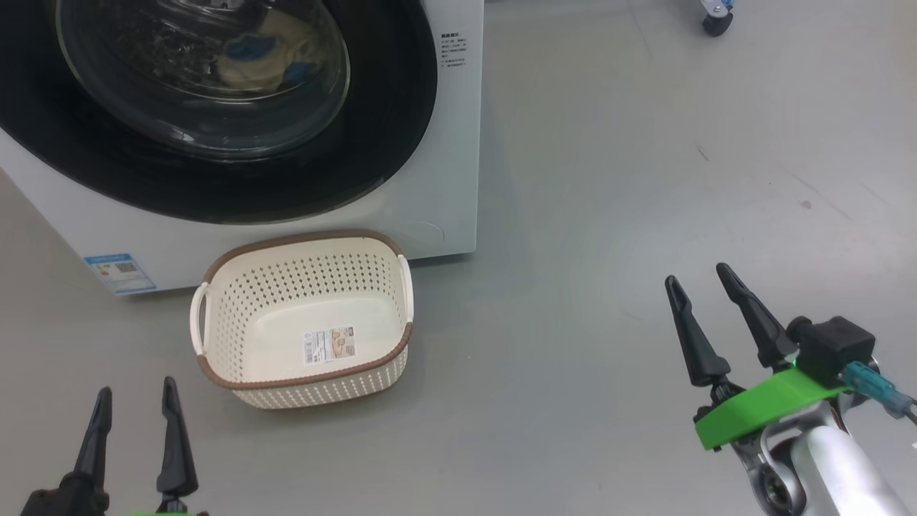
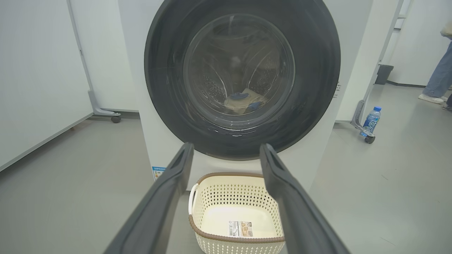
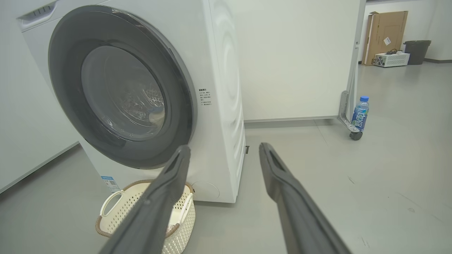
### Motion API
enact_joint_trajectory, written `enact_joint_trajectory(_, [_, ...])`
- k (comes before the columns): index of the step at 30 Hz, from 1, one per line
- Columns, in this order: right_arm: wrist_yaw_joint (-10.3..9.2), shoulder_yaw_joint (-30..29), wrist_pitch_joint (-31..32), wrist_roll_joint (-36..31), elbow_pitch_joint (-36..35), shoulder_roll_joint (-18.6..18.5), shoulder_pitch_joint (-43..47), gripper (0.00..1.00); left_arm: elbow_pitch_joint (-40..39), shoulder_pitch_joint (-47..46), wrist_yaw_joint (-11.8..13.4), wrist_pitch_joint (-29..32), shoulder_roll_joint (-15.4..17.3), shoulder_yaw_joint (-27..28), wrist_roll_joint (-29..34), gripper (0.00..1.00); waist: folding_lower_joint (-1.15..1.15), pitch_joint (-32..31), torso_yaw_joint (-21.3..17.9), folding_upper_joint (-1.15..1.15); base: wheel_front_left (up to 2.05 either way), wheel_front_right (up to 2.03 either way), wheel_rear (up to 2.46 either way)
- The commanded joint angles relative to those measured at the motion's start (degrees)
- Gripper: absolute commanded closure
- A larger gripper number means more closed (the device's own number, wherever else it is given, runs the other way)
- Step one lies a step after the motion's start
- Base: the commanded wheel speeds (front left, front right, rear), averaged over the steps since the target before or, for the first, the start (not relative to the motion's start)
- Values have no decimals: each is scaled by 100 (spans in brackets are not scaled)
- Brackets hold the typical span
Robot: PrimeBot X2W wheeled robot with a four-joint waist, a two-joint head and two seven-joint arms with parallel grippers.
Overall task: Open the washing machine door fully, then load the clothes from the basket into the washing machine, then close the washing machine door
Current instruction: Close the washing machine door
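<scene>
Two grippers are hovering above the floor [image 1: 573, 215], each gripping and touching nothing. The left gripper [image 1: 137, 387] is holding its fingers spread wide near the basket [image 1: 308, 236], and the right gripper [image 1: 696, 274] is standing equally wide, well apart on the other side. The basket is sitting just before the washing machine [image 1: 458, 143]. The washing machine door [image 1: 387, 143] is lying shut, with the clothes [image 1: 265, 54] showing behind its clear centre.
</scene>
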Motion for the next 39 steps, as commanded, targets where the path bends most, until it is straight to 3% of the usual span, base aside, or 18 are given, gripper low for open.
enact_joint_trajectory(1, [-19,64,-38,-55,-206,-18,-82,0,-227,-107,4,25,130,172,5,0,0,-24,7,0,0,0,0])
enact_joint_trajectory(39, [-19,-13,-38,-76,-183,19,-65,0,-168,-63,214,35,183,92,-153,0,0,-23,303,0,0,0,0])
